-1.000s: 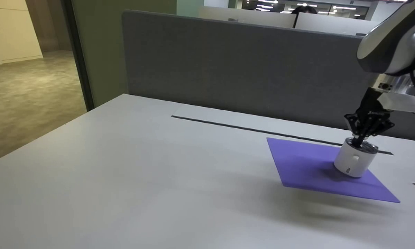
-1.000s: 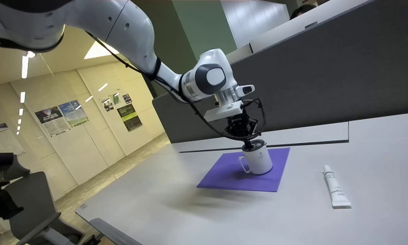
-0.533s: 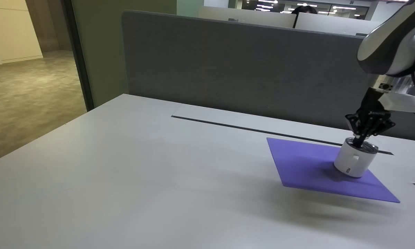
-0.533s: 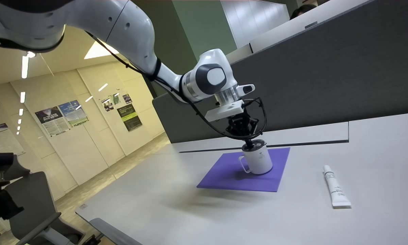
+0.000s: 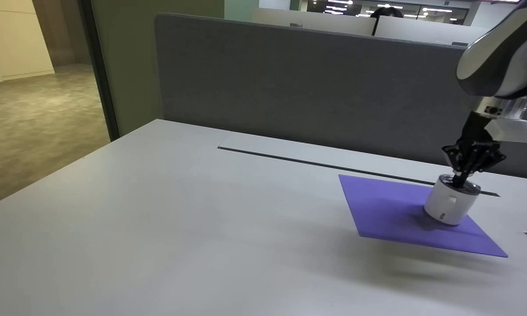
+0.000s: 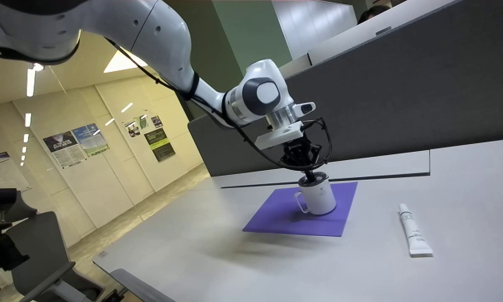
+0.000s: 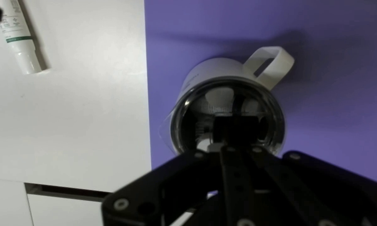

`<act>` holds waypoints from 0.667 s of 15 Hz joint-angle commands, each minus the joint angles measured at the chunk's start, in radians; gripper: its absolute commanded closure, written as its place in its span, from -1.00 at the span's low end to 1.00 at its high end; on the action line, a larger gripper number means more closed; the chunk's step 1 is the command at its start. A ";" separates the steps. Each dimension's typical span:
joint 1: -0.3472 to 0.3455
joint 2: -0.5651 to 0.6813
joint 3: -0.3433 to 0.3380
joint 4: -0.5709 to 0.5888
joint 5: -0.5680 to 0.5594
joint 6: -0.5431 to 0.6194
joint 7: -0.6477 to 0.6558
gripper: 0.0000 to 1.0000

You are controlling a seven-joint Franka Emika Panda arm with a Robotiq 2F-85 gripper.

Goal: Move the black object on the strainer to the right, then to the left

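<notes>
Black object [image 7: 235, 126] seemingly sat atop the strainer [image 5: 449, 205] beneath the gripper [image 6: 309, 176], which was clenched narrow, presumably to nudge that piece sideways, though any pinch on it was hidden.

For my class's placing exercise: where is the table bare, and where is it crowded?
Free: the table left of the mat in an exterior view, and the gap between mat and tube. Crowded: over the mug, gripper at its top.
</notes>
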 commanded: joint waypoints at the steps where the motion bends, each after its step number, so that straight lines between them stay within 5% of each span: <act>1: -0.006 0.017 -0.004 0.023 -0.010 0.004 0.004 1.00; 6: -0.030 -0.068 0.026 0.096 0.058 -0.106 -0.002 1.00; 10: -0.023 -0.166 0.010 0.214 0.037 -0.340 -0.020 1.00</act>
